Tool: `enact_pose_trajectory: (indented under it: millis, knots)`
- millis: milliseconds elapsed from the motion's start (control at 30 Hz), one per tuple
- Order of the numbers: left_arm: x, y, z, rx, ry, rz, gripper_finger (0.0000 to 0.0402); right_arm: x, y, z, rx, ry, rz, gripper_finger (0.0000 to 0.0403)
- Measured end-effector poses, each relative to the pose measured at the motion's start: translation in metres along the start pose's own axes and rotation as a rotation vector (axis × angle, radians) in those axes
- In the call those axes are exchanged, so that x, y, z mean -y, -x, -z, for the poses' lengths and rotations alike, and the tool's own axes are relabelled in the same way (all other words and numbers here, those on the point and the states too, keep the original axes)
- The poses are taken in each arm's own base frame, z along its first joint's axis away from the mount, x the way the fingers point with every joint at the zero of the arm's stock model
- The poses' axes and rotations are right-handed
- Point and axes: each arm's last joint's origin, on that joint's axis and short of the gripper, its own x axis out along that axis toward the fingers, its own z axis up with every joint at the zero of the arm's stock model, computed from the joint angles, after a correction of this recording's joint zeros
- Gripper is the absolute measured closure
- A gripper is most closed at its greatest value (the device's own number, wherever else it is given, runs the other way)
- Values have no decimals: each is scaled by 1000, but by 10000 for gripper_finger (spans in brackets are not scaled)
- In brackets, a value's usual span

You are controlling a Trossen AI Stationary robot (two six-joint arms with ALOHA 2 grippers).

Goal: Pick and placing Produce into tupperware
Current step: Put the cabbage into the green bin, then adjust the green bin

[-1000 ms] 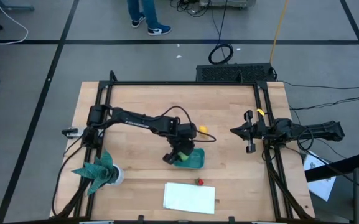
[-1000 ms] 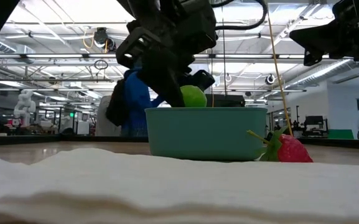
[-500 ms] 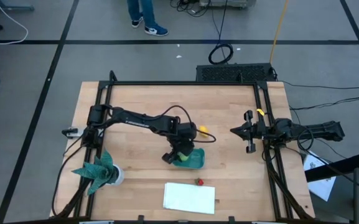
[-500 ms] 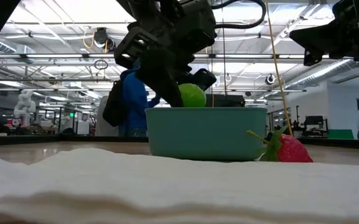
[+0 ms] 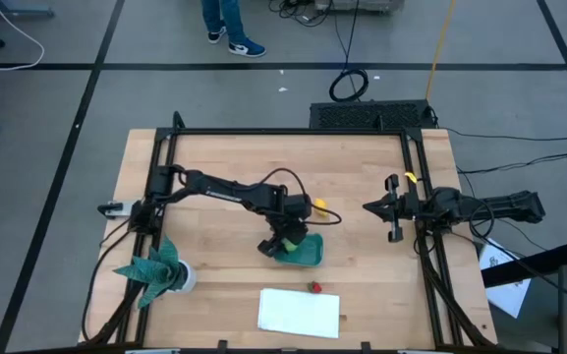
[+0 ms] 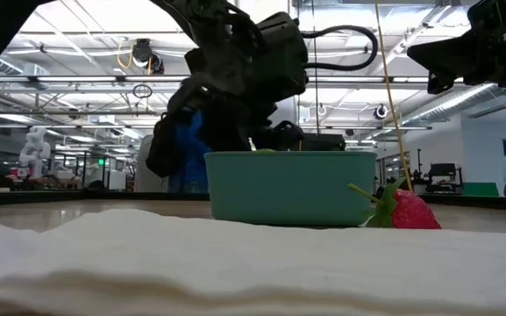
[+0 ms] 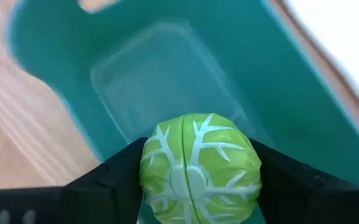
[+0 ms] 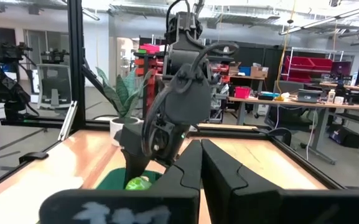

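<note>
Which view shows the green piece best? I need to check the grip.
The left wrist view: the green piece is large at its lower middle, clamped in the left claw above the tupperware. The high view shows a sliver, the right wrist view a small part, the low view hardly any.

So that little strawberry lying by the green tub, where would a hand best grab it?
Probably across the strawberry's plump red body, coming straight down from above. It lies on its side on the table, leafy green cap toward the teal tub, so the cap is too thin to pinch. Fingers should close across its width, clear of the tub and the white sheet.
</note>
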Motion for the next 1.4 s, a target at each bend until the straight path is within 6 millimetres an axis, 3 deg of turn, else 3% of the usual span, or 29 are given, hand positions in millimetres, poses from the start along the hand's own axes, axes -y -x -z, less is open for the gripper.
enact_pose_trajectory:
  millis: [967,1400]
  knots:
    - [-3,-6,2,-24,-41,-37,156,0,0,0,-3,18,0,403]
    - [-2,-6,2,-30,-13,-33,86,0,0,0,-3,18,0,403]
